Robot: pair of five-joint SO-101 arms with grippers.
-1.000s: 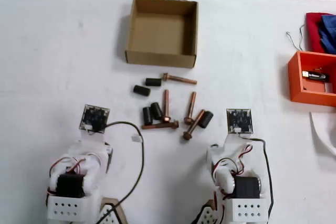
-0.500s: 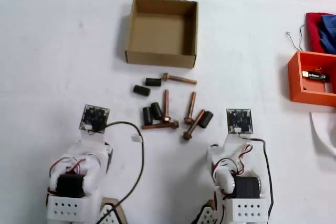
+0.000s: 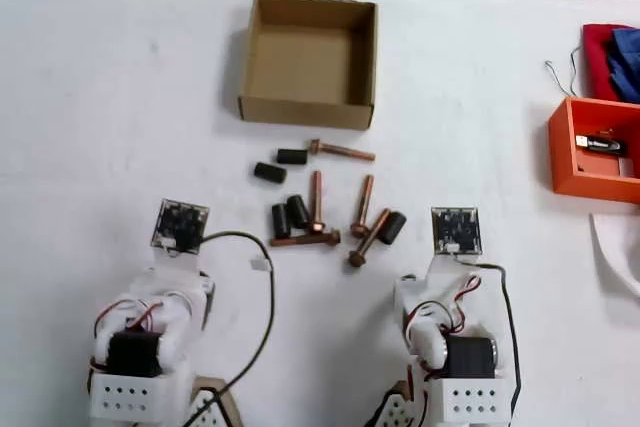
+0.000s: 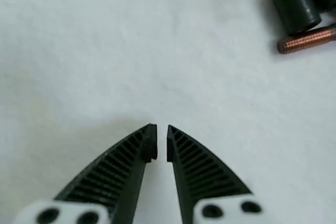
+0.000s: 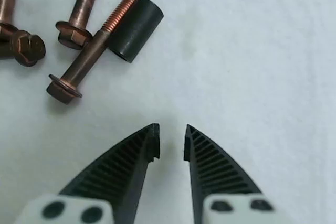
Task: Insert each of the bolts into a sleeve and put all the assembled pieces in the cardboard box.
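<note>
Step one not begun, I'd say. The cardboard box sits at the far side of the table w/ no pieces in it. Five copper bolts & five black sleeves lie loose between box & arms, none joined. Left gripper is low over bare table, tips all but clenched, empty; a sleeve & a bolt's threaded end lie off ahead. Right gripper has its tips a crack apart, also empty, near a bolt lying right against a sleeve. Next move probably: open wider, one arm takes that bolt, the other a sleeve, then line thread up w/ bore.
</note>
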